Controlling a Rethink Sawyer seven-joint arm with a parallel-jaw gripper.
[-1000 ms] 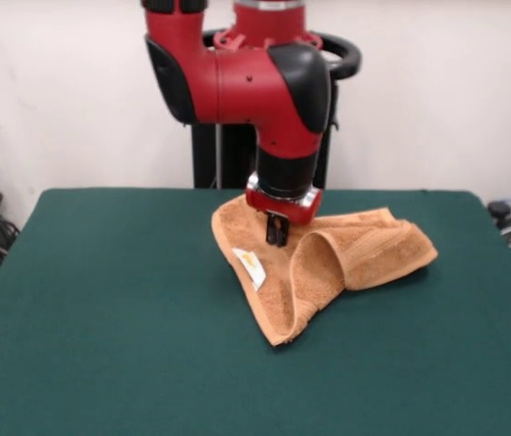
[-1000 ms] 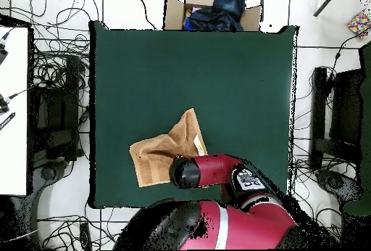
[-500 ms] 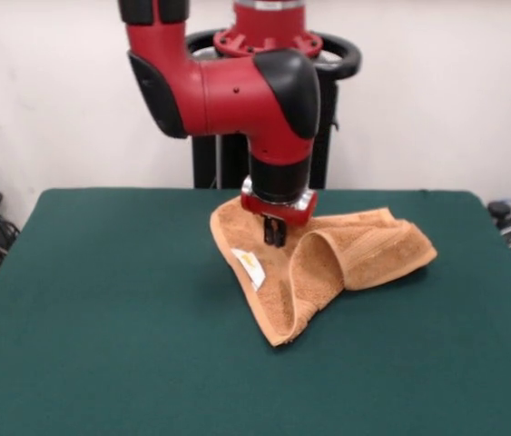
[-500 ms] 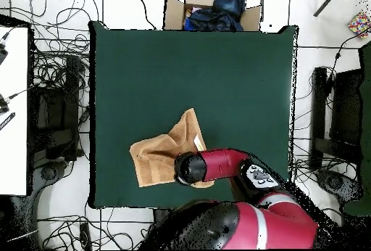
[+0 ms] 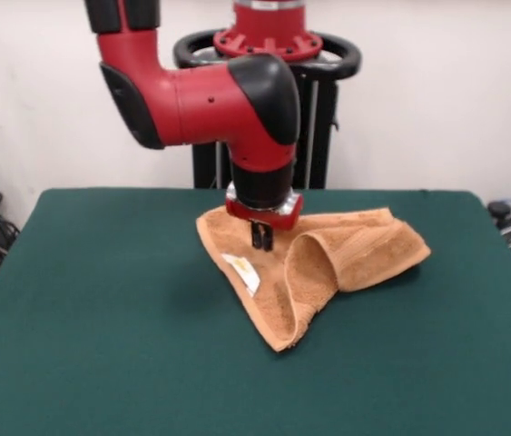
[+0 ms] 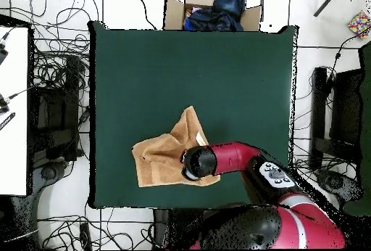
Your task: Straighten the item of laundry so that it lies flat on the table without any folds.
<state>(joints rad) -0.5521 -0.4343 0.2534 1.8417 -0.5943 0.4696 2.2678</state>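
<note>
The orange-tan towel [image 5: 364,250] lies crumpled on the green table [image 5: 101,318], at its far middle. One fold stands up as a hump and a pointed corner reaches toward the camera. Its white tag [image 5: 241,270] shows on the left part. My gripper [image 5: 260,238] points straight down and is shut on the towel's cloth near its far left part. In the overhead view the towel [image 6: 161,159] lies near the table's [image 6: 181,67] bottom edge, and the arm's wrist [image 6: 197,162] covers the gripper and the towel's right part.
A cardboard box [image 6: 174,7] with dark clothes stands beyond the table's top edge in the overhead view. Cables lie on the floor on both sides. The robot's black pedestal [image 5: 205,159] stands behind the table's far edge.
My gripper has moved left in the front view, and the towel's left part has slid left with it. The arm's elbow has swung the same way.
</note>
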